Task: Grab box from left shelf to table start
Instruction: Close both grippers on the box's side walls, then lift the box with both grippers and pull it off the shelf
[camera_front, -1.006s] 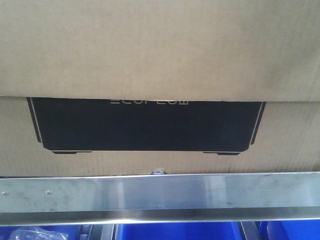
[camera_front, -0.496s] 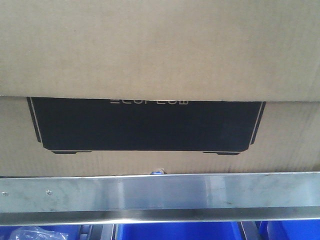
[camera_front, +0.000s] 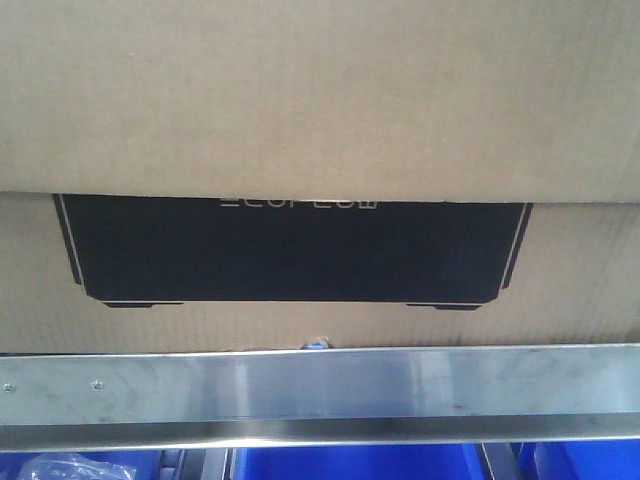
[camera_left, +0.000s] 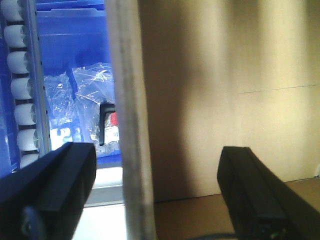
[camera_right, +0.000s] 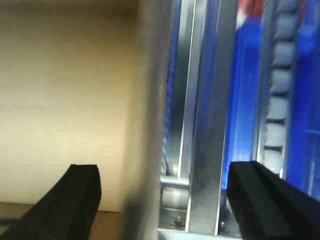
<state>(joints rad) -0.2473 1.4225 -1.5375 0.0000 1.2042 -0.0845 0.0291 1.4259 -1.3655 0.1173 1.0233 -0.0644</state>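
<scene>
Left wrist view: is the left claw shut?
No, the left claw is open: its two dark fingers stand far apart, with the cardboard box showing between them.

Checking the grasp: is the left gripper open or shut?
Open: the left gripper has its fingers far apart, the box edge between them.

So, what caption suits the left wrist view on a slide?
Open left gripper straddling an edge of the cardboard box, blue bin of plastic bags beyond.

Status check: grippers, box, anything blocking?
Left gripper open, right gripper open, each straddling a blurred edge, likely of the box. It sits on left shelf. Steel front rail crosses below its face.
</scene>
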